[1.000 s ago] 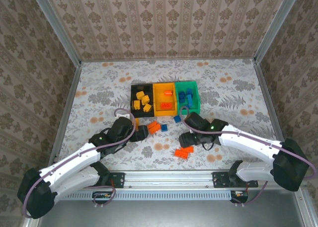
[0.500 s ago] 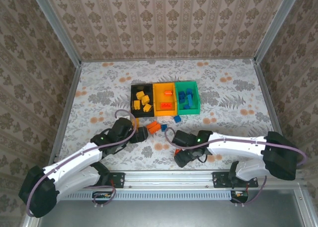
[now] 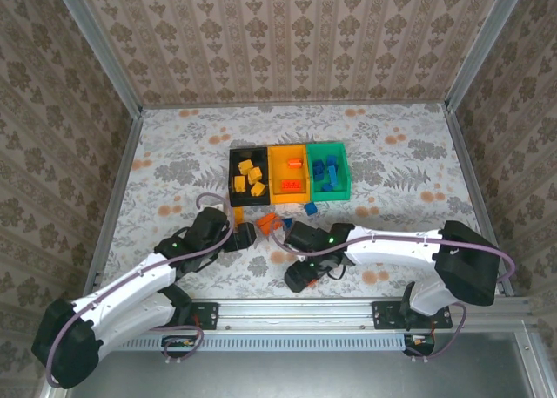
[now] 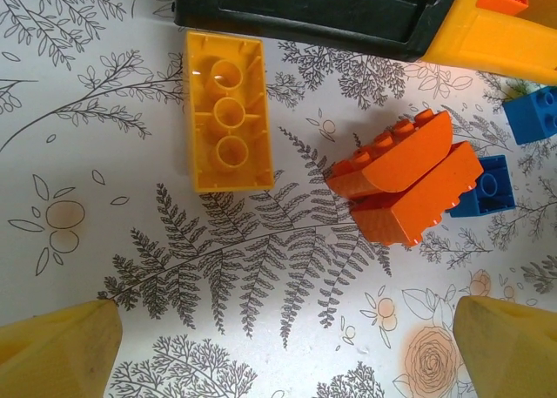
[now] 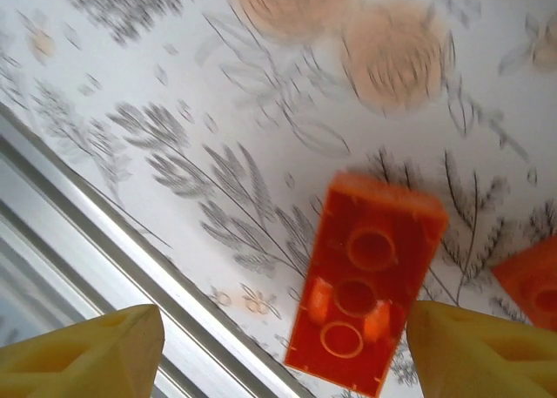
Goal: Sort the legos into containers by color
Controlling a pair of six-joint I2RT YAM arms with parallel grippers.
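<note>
Left wrist view: my left gripper (image 4: 283, 354) stands with its jaws wide, its yellow fingertips (image 4: 57, 350) at 7 and 5 o'clock over the fern-printed table (image 4: 130, 241). A yellow-orange brick (image 4: 228, 111) lies at 11 o'clock, just beside the black bin (image 4: 305, 15) at 12 o'clock. The red-orange pair (image 4: 418, 202), two bricks touching each other, lies at 3 o'clock. A blue brick (image 4: 487, 187) sits just beside their far end and a second blue brick (image 4: 533, 112) at 2 o'clock.

Right wrist view: my right gripper (image 5: 283, 354) has its jaws apart around the straddled red-orange brick (image 5: 365, 285), which lies flat on the table. This brick is well apart from the 7 o'clock finger and hard against the 5 o'clock finger; I cannot tell whether they touch. A neighbouring red-orange brick (image 5: 531, 285) shows at 3 o'clock, and a metal rail (image 5: 87, 232) at 8 o'clock.

Top external view: the containers (image 3: 248, 201) sit at 12 o'clock of both arms. The black bin holds yellow-orange pieces, the orange-yellow bin (image 3: 290, 195) red-orange, the green bin (image 3: 345, 167) blue. Loose legos (image 3: 268, 221) lie at 6 o'clock of the row.
</note>
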